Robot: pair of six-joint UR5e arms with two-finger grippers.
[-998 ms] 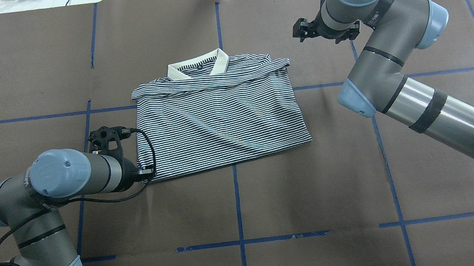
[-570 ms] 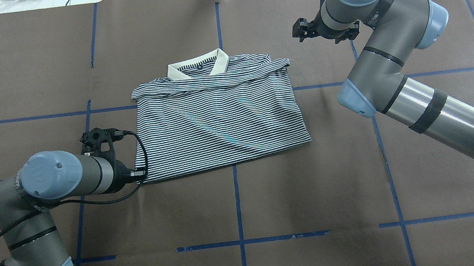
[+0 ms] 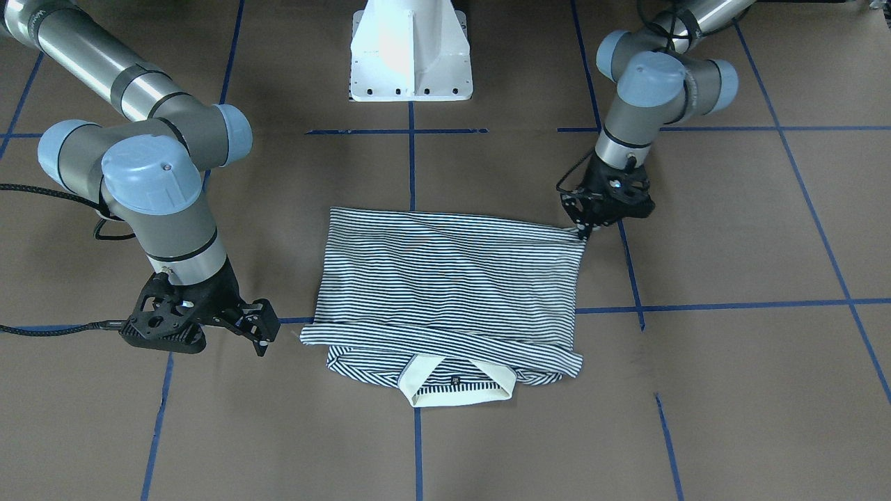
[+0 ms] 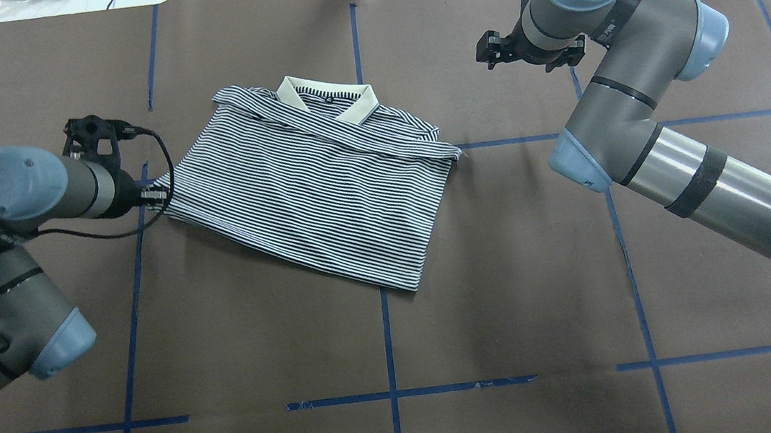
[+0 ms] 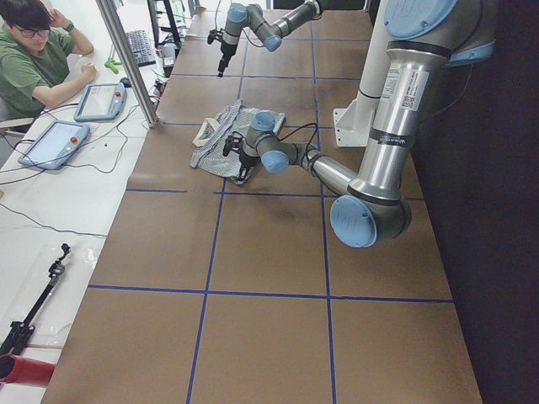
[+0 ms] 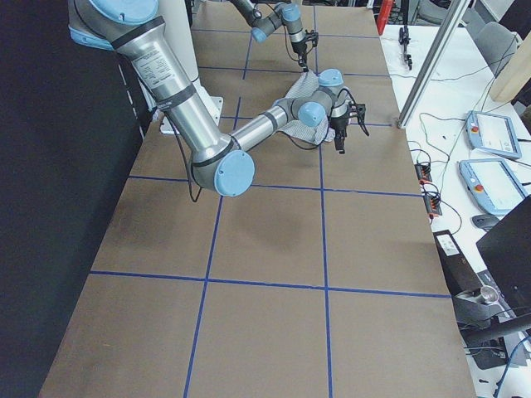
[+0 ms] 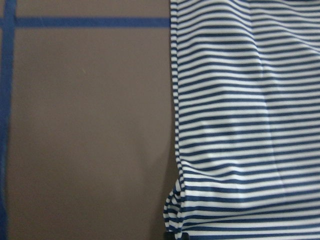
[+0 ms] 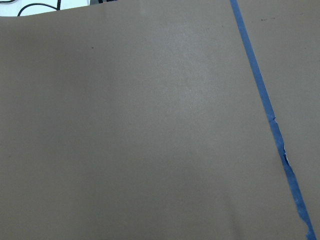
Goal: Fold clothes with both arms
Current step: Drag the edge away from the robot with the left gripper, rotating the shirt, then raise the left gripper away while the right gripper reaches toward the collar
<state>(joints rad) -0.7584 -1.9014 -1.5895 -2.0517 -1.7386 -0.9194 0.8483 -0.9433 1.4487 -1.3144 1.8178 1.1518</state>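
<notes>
On table (image 4: 507,268), folded navy/wht striped polo (image 4: 309,181)

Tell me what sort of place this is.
Most likely a robotics lab: two silver-grey jointed robot arms work a navy-and-white striped polo shirt on a brown table gridded with blue tape, and a person sits beside blue-edged control tablets.

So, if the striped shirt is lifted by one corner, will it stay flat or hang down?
Probably floppy: the shirt lies in soft folds, and its cloth bunches at the corner by the left gripper. It would likely sag and unfold. Pushed, the thin cloth may wrinkle rather than slide whole.
</notes>
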